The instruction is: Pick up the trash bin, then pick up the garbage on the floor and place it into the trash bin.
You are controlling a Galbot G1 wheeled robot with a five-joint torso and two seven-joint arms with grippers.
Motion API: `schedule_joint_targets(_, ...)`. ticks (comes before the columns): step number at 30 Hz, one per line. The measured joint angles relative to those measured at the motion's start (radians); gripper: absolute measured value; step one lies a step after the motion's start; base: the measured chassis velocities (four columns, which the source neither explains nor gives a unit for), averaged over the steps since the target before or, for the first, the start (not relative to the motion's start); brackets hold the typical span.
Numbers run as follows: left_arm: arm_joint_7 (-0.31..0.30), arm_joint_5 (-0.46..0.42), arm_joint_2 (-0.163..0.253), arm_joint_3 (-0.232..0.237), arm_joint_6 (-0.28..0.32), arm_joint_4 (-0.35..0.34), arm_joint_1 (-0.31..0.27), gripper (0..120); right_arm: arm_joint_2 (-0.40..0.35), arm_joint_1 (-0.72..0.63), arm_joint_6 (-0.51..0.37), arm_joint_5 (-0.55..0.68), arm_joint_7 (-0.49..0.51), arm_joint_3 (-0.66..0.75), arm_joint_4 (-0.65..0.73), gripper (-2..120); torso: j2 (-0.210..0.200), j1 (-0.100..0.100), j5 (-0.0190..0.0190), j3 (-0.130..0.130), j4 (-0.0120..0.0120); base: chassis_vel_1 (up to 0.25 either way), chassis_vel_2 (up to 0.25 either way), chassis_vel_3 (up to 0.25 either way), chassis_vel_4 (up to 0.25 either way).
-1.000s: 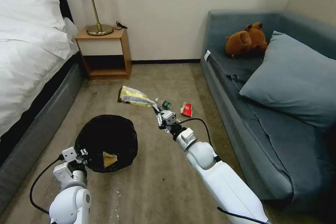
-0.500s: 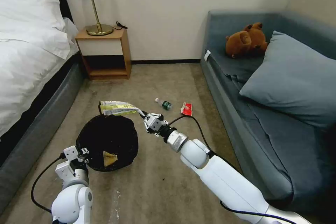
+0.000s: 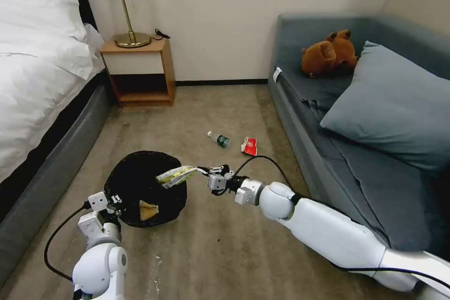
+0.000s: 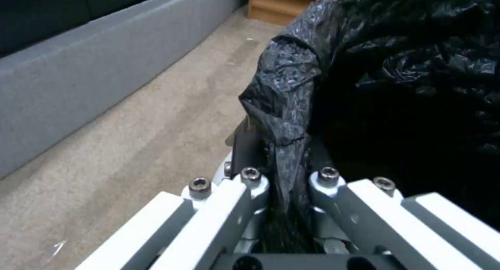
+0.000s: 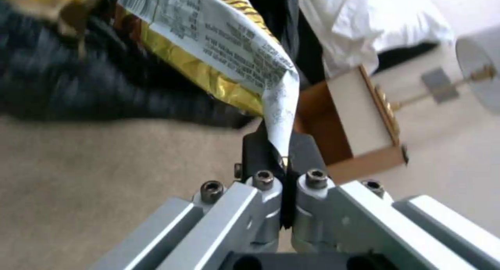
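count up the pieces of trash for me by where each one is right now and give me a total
On the floor: 2, the bottle and the red packet
In the right gripper: 1, the yellow wrapper
In the trash bin: 1, the tan paper
Total: 4

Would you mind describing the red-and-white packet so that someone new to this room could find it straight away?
Start at the blue-grey sofa along the right wall and look down at the carpet beside its front edge. The red-and-white packet lies there, flat, apart from a small clear bottle with a green label on its left. It is the only red thing on the floor.
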Motion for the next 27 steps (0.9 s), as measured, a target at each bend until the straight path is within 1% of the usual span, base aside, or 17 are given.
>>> schedule_joint_targets(4, -0.001, 0.009, 0.000, 0.012, 0.000, 0.011, -0.004, 3, 0.054, 0.088, -0.007, -0.015, -0.005, -0.069, -0.017, 0, 0.000, 0.000, -0.0001, 0.000, 0.0003, 0.000, 0.000, 0.000, 0.000)
schedule_joint_targets(5, -0.001, 0.009, 0.000, 0.012, 0.000, 0.011, -0.004, 3, 0.054, 0.088, -0.007, -0.015, -0.005, -0.069, -0.017, 0, 0.000, 0.000, -0.0001, 0.000, 0.0003, 0.000, 0.000, 0.000, 0.000)
schedule_joint_targets(7, -0.003, 0.013, 0.000, 0.012, -0.001, 0.015, -0.002, 3, 0.082, 0.146, -0.007, -0.029, -0.013, -0.117, -0.026, 0, 0.000, 0.000, -0.0001, 0.000, 0.0003, 0.000, 0.000, 0.000, 0.000)
schedule_joint_targets(9, -0.002, 0.013, 0.000, 0.007, -0.005, 0.016, 0.007, 3, 0.114, 0.216, -0.007, -0.040, -0.025, -0.182, -0.032, 0, 0.000, 0.000, -0.0005, 0.000, 0.0001, 0.000, 0.000, 0.000, 0.000)
schedule_joint_targets(10, -0.002, 0.013, 0.000, 0.007, -0.005, 0.016, 0.007, 3, 0.114, 0.216, -0.007, -0.040, -0.025, -0.182, -0.032, 0, 0.000, 0.000, -0.0005, 0.000, 0.0001, 0.000, 0.000, 0.000, 0.000)
schedule_joint_targets(12, -0.004, 0.014, 0.000, -0.003, -0.007, 0.015, 0.017, 3, 0.151, 0.267, -0.003, -0.050, -0.037, -0.238, -0.040, 0, 0.000, 0.000, -0.0004, 0.000, 0.0005, 0.000, 0.000, 0.000, 0.000)
schedule_joint_targets(13, -0.004, 0.014, 0.000, -0.003, -0.007, 0.015, 0.017, 3, 0.151, 0.267, -0.003, -0.050, -0.037, -0.238, -0.040, 0, 0.000, 0.000, -0.0004, 0.000, 0.0005, 0.000, 0.000, 0.000, 0.000)
schedule_joint_targets(14, -0.004, 0.014, 0.000, -0.007, -0.009, 0.011, 0.023, 3, 0.179, 0.291, 0.005, -0.067, -0.050, -0.261, -0.050, 0, 0.000, 0.000, -0.0005, 0.000, 0.0006, 0.000, 0.000, 0.000, 0.000)
schedule_joint_targets(19, -0.004, 0.012, 0.000, -0.011, -0.013, 0.004, 0.026, 3, 0.215, 0.309, 0.030, -0.112, -0.067, -0.282, -0.078, 0, 0.000, 0.000, -0.0002, 0.000, 0.0004, 0.000, 0.000, 0.000, 0.000)
schedule_joint_targets(27, -0.001, 0.008, 0.000, -0.009, -0.015, -0.004, 0.032, 3, 0.220, 0.318, 0.050, -0.179, -0.081, -0.310, -0.107, 0, 0.000, 0.000, -0.0001, 0.000, 0.0002, 0.000, 0.000, 0.000, 0.000)
